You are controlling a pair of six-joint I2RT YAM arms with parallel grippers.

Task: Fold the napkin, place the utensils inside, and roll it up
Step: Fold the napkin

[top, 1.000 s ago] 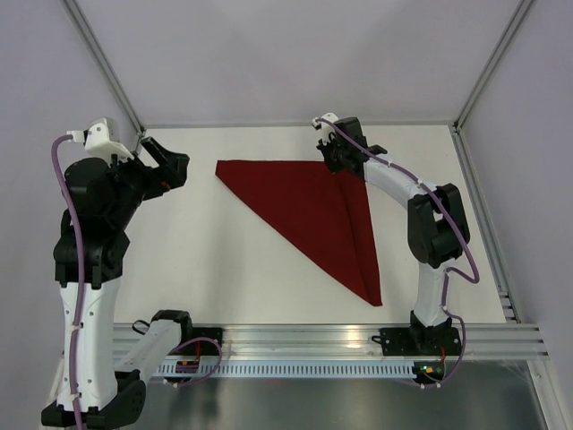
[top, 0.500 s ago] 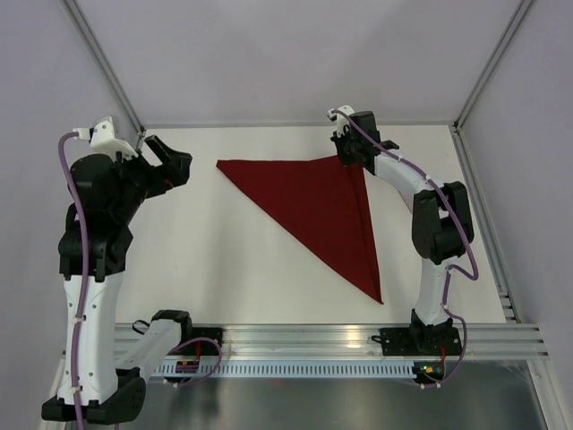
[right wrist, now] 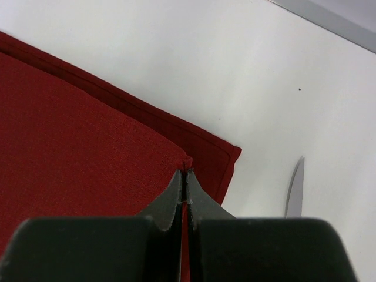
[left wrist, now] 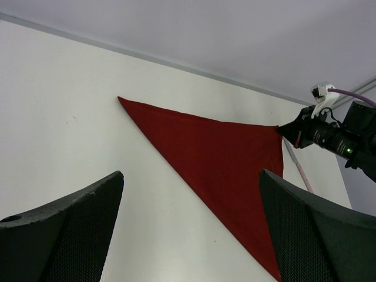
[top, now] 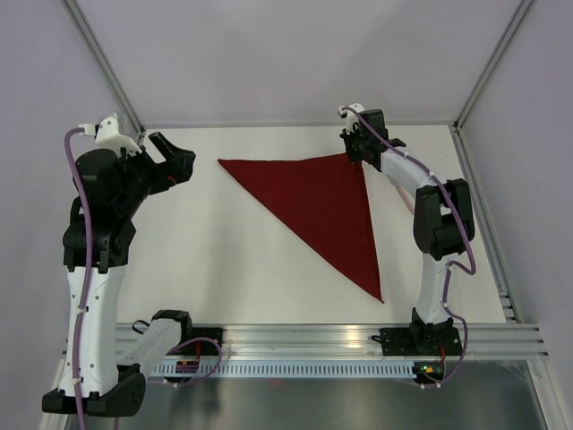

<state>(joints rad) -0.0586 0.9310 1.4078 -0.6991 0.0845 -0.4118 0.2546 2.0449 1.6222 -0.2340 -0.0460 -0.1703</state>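
Napkin [top: 327, 210]: lying flat in the middle of the table [top: 233, 260], doubled into a smooth, plain maroon triangle. Being pinched at its far right corner by the clamped right gripper [top: 356, 154], probably for squaring the layers. Hovering at far left, jaws apart: left gripper [top: 170, 161]. Lying just right of the cloth: utensil [left wrist: 298, 168].

Utensil [right wrist: 294, 187]: only tip visible, rest behind right jaws. Napkin [right wrist: 76, 135] cut off by left frame edge.
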